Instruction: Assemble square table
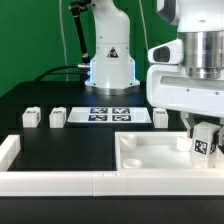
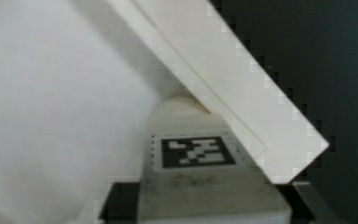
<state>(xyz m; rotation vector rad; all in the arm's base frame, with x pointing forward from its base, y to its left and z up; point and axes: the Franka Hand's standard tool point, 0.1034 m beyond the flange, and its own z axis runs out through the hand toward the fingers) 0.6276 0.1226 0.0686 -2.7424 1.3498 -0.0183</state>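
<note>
The jaws are closed on a short white block leg [image 1: 205, 143], held upright with its black-and-white tag facing the camera, at the exterior view's right edge just below centre. The leg is lined up, at least roughly, with the near right corner socket of the square panel [image 1: 150, 158], which lies rim-up on the black surface [image 1: 60, 140] in the exterior view's lower right. In the wrist view, the panel's raised rim [image 2: 247, 95] runs slantwise right past the leg's tag [image 2: 197, 152]. Whether the leg's foot touches the panel cannot be told. The main risk is a tilt: if the leg is slightly askew at the socket it would likely jam or twist in the grip. A push there could also tip or slide the panel, which looks to be lying loose. Further out, a spare leg [image 1: 160, 117] stands just behind the panel near the arm — a sideways correction could knock it over. Two more legs [image 1: 31, 117] [image 1: 58, 116] stand at the exterior view's left, well clear, and the marker board [image 1: 110, 113] lies between them and the spare leg. White border rails [image 1: 40, 182] edge the lower left.
</note>
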